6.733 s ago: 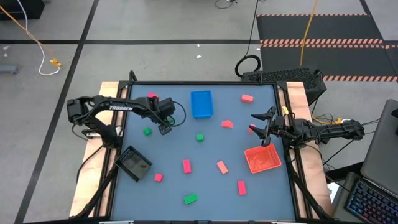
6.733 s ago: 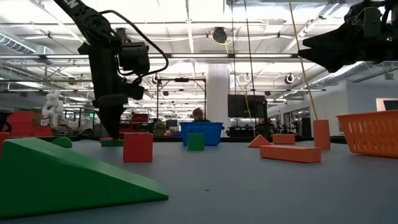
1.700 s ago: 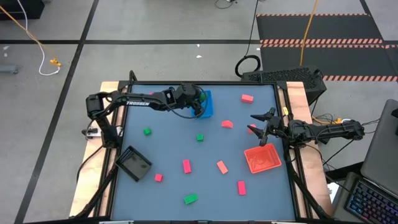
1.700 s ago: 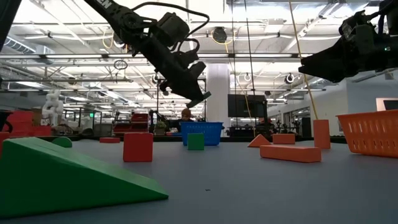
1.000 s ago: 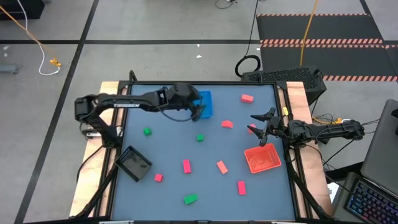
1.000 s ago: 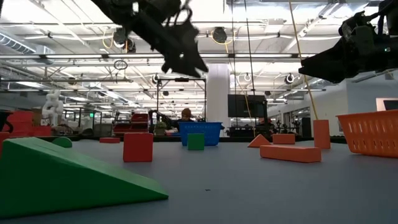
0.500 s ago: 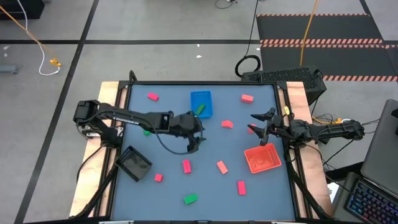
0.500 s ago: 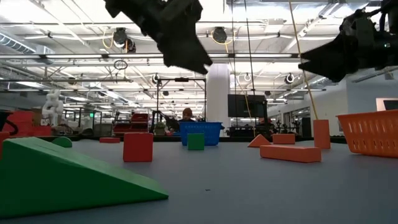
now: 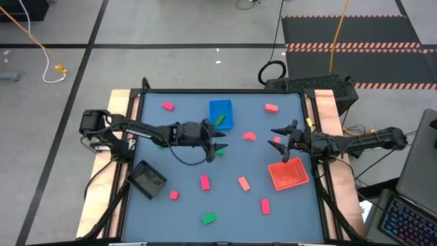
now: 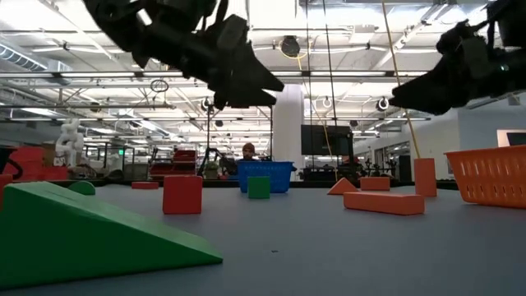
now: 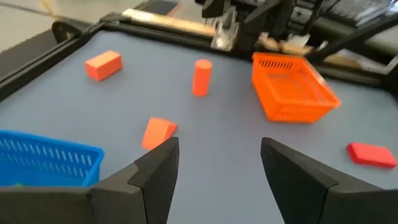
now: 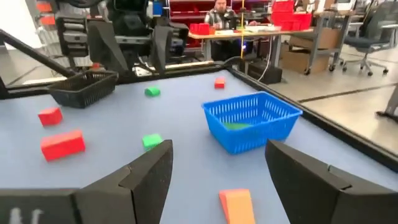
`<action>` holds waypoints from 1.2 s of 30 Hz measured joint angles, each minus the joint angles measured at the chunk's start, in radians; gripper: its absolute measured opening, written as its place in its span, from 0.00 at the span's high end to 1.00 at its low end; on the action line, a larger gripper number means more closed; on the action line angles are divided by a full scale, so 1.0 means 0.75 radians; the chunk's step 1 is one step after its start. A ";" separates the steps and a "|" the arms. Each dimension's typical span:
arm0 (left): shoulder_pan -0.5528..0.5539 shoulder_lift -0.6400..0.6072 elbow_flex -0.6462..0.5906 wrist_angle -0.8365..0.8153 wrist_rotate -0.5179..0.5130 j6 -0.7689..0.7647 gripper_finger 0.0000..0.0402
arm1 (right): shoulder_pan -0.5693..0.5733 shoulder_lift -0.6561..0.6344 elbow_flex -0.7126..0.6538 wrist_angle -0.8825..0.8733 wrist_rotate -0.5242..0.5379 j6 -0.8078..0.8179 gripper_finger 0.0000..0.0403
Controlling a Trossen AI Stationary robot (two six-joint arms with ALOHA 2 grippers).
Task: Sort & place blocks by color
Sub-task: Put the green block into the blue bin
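My left gripper (image 9: 219, 144) hangs open above the table's middle, pointing toward the right edge, with nothing between its fingers (image 11: 214, 168). A green block (image 9: 220, 153) lies on the table right by its fingertips in the high view. Another green block (image 9: 220, 121) lies inside the blue tray (image 9: 220, 106). Pink, salmon and red blocks lie scattered: a salmon wedge (image 11: 158, 132), a salmon cylinder (image 11: 201, 77) standing on end, a pink block (image 9: 205, 182). My right gripper (image 9: 278, 137) waits open above the right side, beside the orange tray (image 9: 288, 175).
A black tray (image 9: 148, 179) sits near the left front. More blocks lie toward the near edge: a green one (image 9: 209, 219), a red one (image 9: 265, 205), a salmon one (image 9: 244, 183). A person sits at a desk beyond the table (image 12: 219, 12).
My left gripper has left the blue tray and gone toward the table's near edge and middle, rising and tipping up from a downward slant to nearly level. Its fingers have stayed open. The green block now shows lying in the blue tray.
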 joint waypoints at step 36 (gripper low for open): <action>-0.002 -0.491 -0.580 -0.179 -0.206 -0.117 0.43 | -0.185 1.125 0.750 -0.287 -0.181 0.072 0.38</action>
